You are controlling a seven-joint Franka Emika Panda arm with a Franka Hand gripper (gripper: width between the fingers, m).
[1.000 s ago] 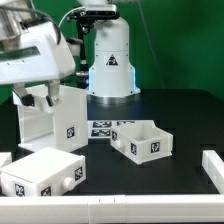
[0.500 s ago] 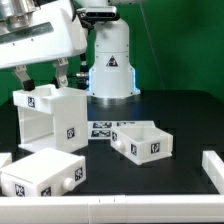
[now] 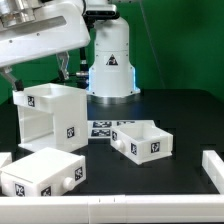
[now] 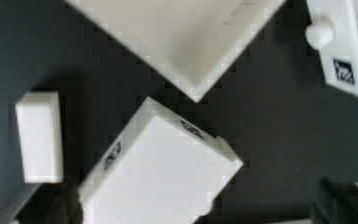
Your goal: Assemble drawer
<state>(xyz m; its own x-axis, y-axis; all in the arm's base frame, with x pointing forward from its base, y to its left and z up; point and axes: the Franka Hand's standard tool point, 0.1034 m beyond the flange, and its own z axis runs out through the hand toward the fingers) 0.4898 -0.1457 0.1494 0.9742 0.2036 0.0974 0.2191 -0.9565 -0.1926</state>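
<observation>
The drawer is in three white tagged parts. Its large cube-shaped housing (image 3: 46,117) stands upright at the exterior view's left. One tray (image 3: 140,140) sits open side up near the middle, and a second boxy tray (image 3: 40,176) lies at the front left. My gripper (image 3: 40,74) hangs open above the front left tray and touches nothing. In the wrist view the front left tray shows between the dark fingertips (image 4: 51,206) of my gripper (image 4: 197,216). A knobbed tray (image 4: 341,45) shows at that picture's edge.
The marker board (image 3: 100,128) lies flat between the housing and the middle tray. The arm's white base (image 3: 110,60) stands behind them. White rails edge the table at the front (image 3: 120,210) and at the exterior view's right (image 3: 213,166). A white bar (image 4: 39,136) lies beside the housing.
My gripper has risen a little, staying open. The housing and both trays have not moved.
</observation>
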